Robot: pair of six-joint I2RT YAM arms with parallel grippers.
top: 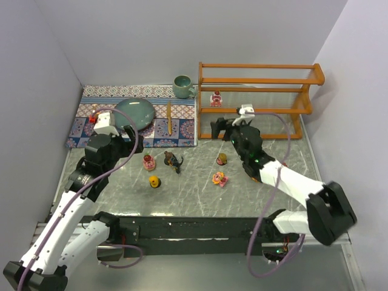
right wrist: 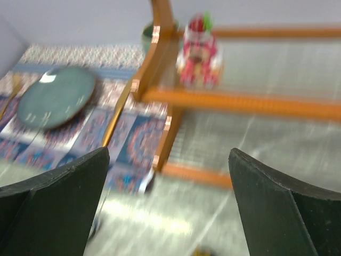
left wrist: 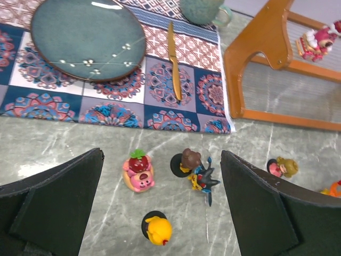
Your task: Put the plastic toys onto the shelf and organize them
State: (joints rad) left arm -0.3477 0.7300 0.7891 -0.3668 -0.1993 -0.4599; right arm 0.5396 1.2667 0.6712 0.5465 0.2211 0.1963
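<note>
Your right pincer is wide open and holds nothing. It sits just in front of the shelf. Your left pincer is wide open and empty too, up over the toys on the grey worktop. The shelf stands at the far right. To its left lies the mat, with a plate on it and a mug at its far edge. One pink toy stands on the shelf near its left end. A pink bear, a dark spiky toy and a yellow toy stand on the worktop.
</note>
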